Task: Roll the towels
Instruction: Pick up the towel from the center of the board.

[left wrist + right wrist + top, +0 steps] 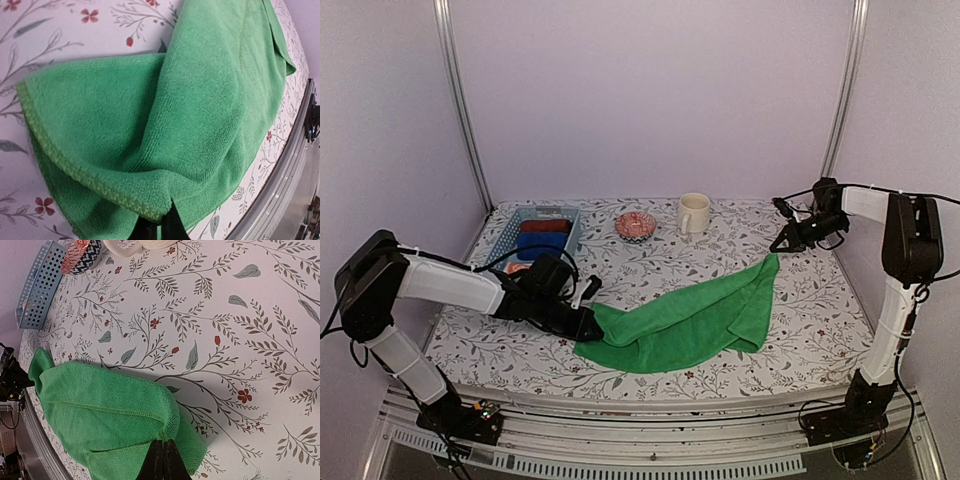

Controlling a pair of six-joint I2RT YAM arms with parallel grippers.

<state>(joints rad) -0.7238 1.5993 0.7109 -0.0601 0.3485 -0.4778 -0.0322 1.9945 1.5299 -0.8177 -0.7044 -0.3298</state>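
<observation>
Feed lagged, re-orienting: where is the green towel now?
Top view: the green towel lies across the front middle of the table, held by the left tool at its near-left corner and the right tool at its far-right corner.

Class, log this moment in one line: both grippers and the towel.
left gripper: shut on green towel, left end | right gripper: shut on towel, far right corner | towel: on table, unrolled
</observation>
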